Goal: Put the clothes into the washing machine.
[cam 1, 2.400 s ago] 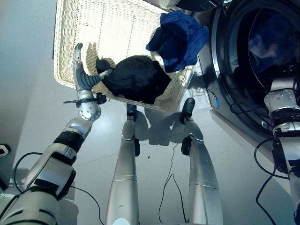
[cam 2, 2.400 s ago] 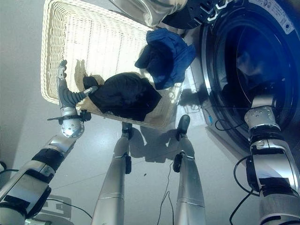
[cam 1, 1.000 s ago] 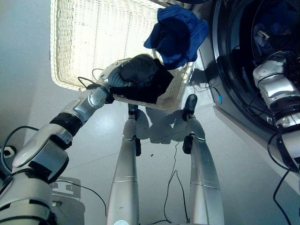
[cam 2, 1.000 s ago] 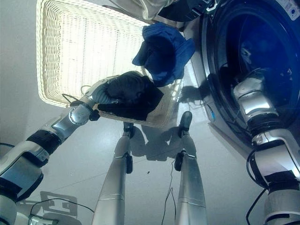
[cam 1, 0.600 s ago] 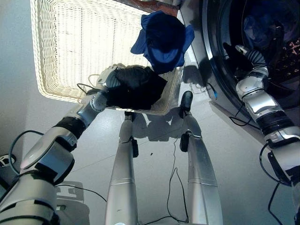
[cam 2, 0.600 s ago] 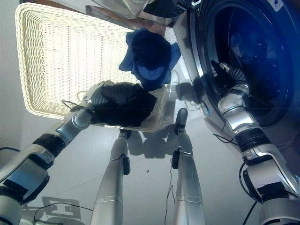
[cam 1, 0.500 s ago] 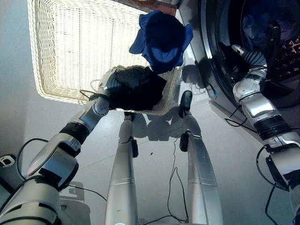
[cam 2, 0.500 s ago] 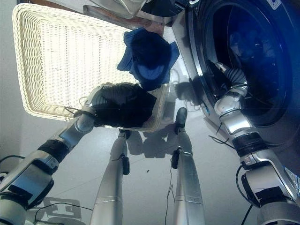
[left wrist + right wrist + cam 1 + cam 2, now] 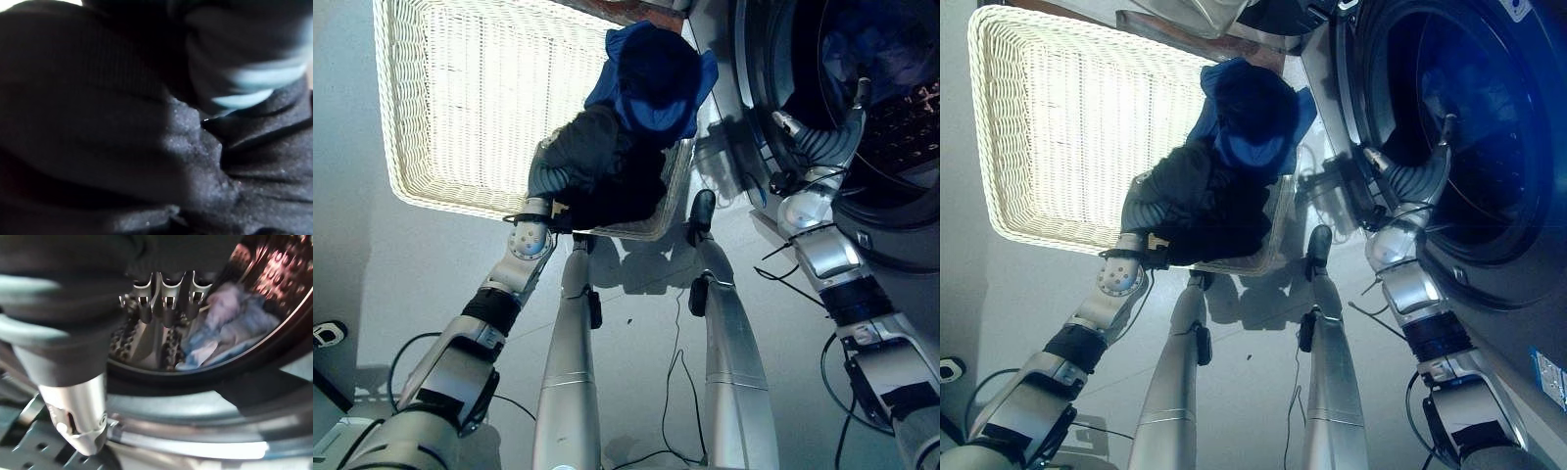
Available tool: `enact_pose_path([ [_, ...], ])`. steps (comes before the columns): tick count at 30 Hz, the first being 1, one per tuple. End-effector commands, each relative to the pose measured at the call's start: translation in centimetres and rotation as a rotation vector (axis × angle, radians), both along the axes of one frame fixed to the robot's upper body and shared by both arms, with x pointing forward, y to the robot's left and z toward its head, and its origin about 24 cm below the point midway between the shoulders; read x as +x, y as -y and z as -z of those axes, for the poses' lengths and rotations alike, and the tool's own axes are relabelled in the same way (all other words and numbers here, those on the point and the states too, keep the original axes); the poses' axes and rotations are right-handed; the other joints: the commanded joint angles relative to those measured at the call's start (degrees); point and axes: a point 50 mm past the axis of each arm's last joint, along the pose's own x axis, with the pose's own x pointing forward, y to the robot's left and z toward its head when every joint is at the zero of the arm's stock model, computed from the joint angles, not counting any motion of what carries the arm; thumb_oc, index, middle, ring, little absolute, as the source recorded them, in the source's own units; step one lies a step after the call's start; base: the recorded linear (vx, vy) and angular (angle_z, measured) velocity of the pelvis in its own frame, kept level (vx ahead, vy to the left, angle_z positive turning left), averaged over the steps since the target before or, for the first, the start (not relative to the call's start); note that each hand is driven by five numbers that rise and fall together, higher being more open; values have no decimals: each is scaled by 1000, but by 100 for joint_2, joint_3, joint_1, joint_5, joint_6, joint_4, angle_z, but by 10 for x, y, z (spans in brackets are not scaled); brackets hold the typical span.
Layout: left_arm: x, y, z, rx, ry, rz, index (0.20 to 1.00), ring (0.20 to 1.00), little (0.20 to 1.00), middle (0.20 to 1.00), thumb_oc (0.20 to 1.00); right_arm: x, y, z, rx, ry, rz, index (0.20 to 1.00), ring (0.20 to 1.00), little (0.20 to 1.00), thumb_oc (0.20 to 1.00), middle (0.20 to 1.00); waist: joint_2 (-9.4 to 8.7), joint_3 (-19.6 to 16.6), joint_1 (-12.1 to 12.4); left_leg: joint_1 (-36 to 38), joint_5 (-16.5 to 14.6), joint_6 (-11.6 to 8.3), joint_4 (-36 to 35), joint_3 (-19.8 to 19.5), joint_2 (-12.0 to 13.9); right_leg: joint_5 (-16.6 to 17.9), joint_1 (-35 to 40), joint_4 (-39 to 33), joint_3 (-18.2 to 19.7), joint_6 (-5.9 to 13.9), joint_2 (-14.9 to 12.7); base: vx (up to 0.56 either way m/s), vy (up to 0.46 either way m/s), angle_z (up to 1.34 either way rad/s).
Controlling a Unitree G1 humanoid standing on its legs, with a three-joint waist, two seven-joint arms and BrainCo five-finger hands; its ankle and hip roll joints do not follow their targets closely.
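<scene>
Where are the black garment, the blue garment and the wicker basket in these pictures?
black garment (image 9: 607, 176): left eye view, on the middle of the dark bundle.
blue garment (image 9: 651, 83): left eye view, on its bunched middle over the basket's edge.
wicker basket (image 9: 460, 98): left eye view, on its bare woven floor.

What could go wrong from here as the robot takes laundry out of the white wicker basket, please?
1. The left robot hand is buried in the black garment, beside the blue garment draped over the white wicker basket's rim; lifting might drag the blue one onto the floor.
2. The right robot hand sits at the washing machine's round door opening; it could block the next load.
</scene>
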Motion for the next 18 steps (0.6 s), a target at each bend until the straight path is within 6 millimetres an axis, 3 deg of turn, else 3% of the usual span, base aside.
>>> enact_pose_path([
  [1, -17, 5, -28, -143, 197, 106, 200, 200, 200, 200, 200, -19, -14, -15, -68, 123, -180, 1000, 1000, 1000, 1000, 1000, 232, -47, -105, -18, -379, 398, 433, 103, -516, 71, 345, -65, -475, 379, 453, 0, 0, 0],
  [4, -30, 11, -39, -168, 285, 163, 200, 200, 200, 200, 200, -22, -31, -6, -6, 62, -465, 1000, 1000, 1000, 1000, 1000, 216, -47, -100, -8, -344, 407, 405, 96, -539, 95, 360, -98, -490, 362, 447, 0, 0, 0],
  [7, -37, 14, -43, -170, 325, 192, 200, 200, 200, 200, 200, -24, -41, 0, 6, 26, -603, 1000, 1000, 1000, 1000, 1000, 204, -47, -97, -15, -320, 411, 384, 92, -545, 105, 356, -112, -505, 355, 442, 0, 0, 0],
  [8, -43, 19, -49, -174, 357, 238, 200, 200, 200, 200, 200, -26, -51, 5, 23, -12, -747, 1000, 1000, 1000, 1000, 1000, 190, -47, -96, 2, -301, 421, 362, 77, -556, 126, 368, -123, -514, 353, 431, 0, 0, 0],
  [13, -56, 27, -58, -196, 426, 362, 200, 200, 200, 200, 200, -31, -75, 14, 15, -93, -1007, 1000, 1000, 1000, 1000, 1000, 181, -47, -60, 23, -255, 441, 321, 55, -587, 158, 397, -172, -562, 337, 417, -1, -6, 0],
  [18, -66, 33, -66, -213, 473, 454, 200, 200, 200, 200, 200, -34, -92, 19, -58, -178, -1135, 1000, 1000, 1000, 1000, 1000, 195, -47, -12, 60, -206, 442, 270, 30, -610, 187, 448, -229, -603, 338, 388, 0, 0, 0],
])
